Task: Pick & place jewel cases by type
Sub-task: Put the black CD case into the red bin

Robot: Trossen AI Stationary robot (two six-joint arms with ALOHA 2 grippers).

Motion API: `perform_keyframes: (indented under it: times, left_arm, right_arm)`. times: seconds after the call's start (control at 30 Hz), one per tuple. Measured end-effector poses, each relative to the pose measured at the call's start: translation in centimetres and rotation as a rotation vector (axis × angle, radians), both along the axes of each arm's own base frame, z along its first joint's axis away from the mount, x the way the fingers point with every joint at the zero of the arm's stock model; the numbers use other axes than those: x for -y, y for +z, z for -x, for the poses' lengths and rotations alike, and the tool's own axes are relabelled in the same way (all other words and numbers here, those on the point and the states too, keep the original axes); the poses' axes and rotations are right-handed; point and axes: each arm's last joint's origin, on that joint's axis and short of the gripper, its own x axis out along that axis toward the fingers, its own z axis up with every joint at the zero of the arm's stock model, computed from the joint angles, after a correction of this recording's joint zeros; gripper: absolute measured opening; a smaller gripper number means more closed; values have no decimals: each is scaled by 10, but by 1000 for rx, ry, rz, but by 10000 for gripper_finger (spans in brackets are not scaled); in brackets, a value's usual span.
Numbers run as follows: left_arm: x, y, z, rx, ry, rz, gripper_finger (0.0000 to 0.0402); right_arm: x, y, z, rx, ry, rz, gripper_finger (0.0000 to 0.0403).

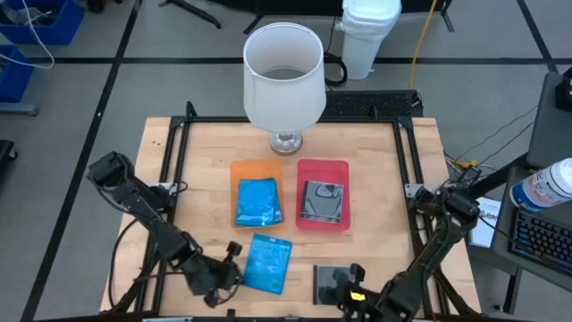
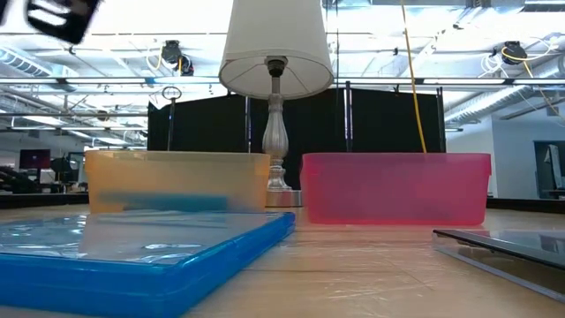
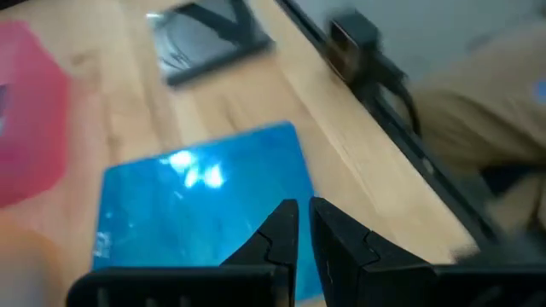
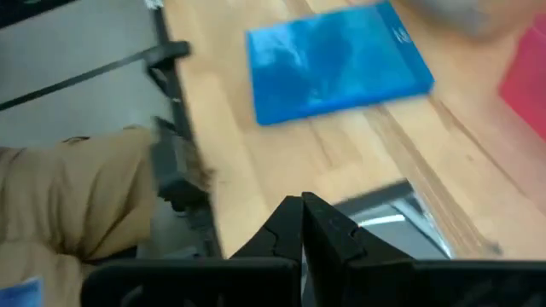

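Observation:
A blue jewel case point(image 1: 268, 262) lies flat on the table near its near edge, and a dark jewel case point(image 1: 329, 283) lies flat to its right. Another blue case point(image 1: 258, 201) rests in the orange tray point(image 1: 239, 172). Another dark case point(image 1: 320, 201) rests in the red tray point(image 1: 304, 170). My left gripper point(image 3: 303, 223) is slightly open and well above the near left edge of the loose blue case point(image 3: 200, 200). My right gripper point(image 4: 304, 209) is shut and over the loose dark case point(image 4: 384, 223). My left gripper points its slightly open fingers point(image 3: 277, 234) over the blue case's edge point(image 3: 256, 256). My right gripper has its shut fingers point(image 4: 328, 230) over the dark case; whether they touch it does not show.
A table lamp with a white shade point(image 1: 283, 76) stands at the far middle of the table, behind the two trays. A black frame rail point(image 1: 174, 170) runs along the table's sides. Bare wood lies between the trays and the loose cases.

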Motion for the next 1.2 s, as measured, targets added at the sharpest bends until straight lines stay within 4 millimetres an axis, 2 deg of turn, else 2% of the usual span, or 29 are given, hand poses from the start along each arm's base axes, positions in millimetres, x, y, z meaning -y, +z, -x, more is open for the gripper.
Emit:
perform_keyframes:
  times: [0.13, 0.27, 0.4, 0.53, 0.73, 0.93, 1.2]
  left_arm:
    - [-7, 16, -19, 8, 22, 77, 42]
    - [-4, 22, -35, 24, -25, 55, 42]
    - [5, 19, -56, -9, -40, -12, 42]
    - [17, 5, -83, -60, -69, -122, 42]
    - [33, -16, -120, -73, -148, -283, 42]
    - [45, -19, -151, -28, -142, -274, 42]
    - [48, -20, -163, 10, -91, -203, 42]
  right_arm:
    - [16, -16, -8, -63, -57, -28, 1]
    - [28, -27, -14, -119, -90, -50, 1]
    - [36, -33, -16, -150, -108, -59, 1]
    - [37, -31, -17, -147, -111, -60, 1]
    - [46, -7, -4, -158, -139, -83, 0]
    - [56, 6, 21, -291, -214, -112, 0]
    - [50, 5, 44, -389, -282, -150, 0]
